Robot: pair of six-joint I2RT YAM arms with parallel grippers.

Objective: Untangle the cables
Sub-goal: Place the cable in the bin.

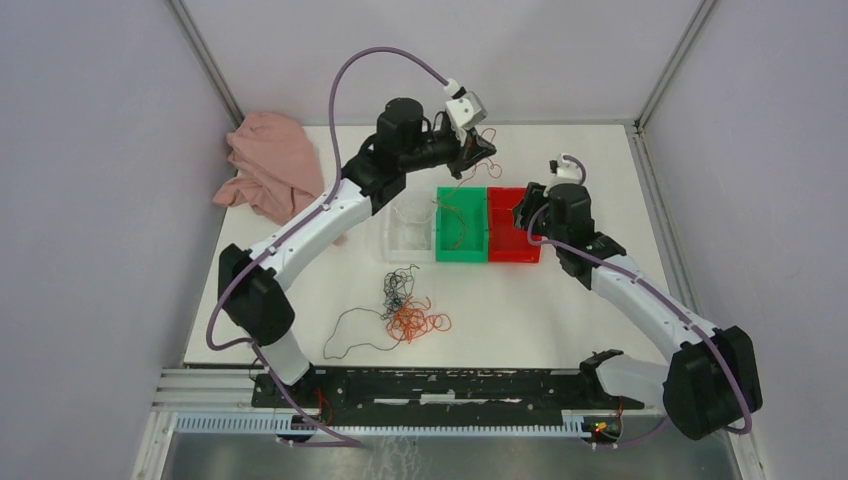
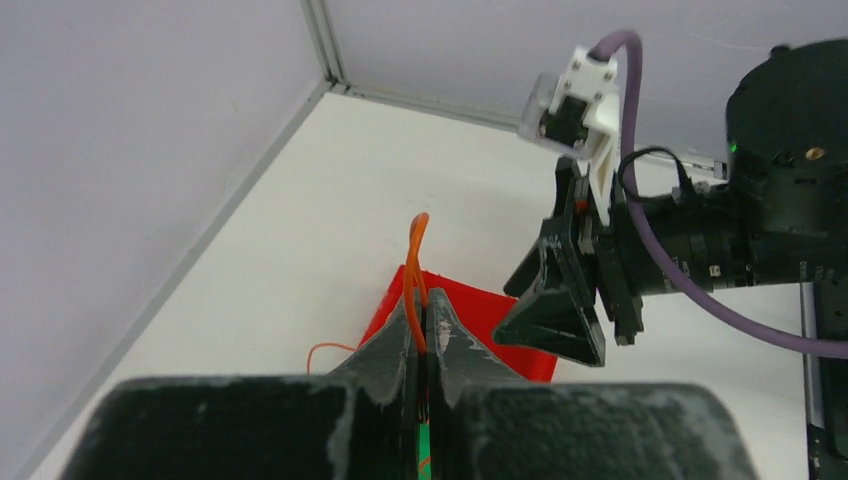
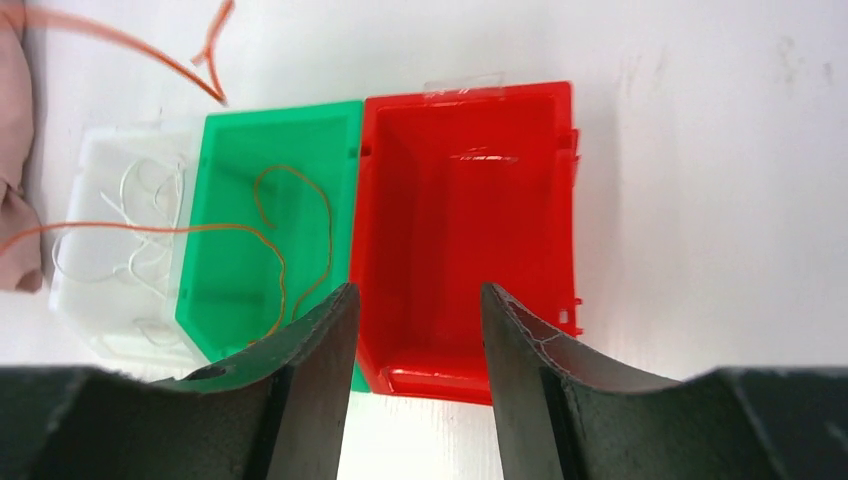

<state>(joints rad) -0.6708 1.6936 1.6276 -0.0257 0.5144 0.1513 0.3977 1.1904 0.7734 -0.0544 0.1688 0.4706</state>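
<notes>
The cables are a tangled wad (image 1: 405, 305) of thin orange and black wires on the white table in front of the bins. My left gripper (image 1: 478, 150) is raised behind the bins and is shut on one orange wire (image 2: 413, 265), which sticks up between its fingertips. The wire trails down into the green bin (image 3: 280, 110), where it curls (image 3: 300, 200). My right gripper (image 3: 417, 295) is open and empty above the back part of the red bin (image 3: 465, 92). It also shows in the top view (image 1: 522, 212).
A clear bin (image 3: 100, 140) with whitish wires stands left of the green bin. A pink cloth (image 1: 270, 165) lies at the table's back left. The right gripper (image 2: 560, 310) hangs close to the left gripper's right side. Grey walls enclose the table.
</notes>
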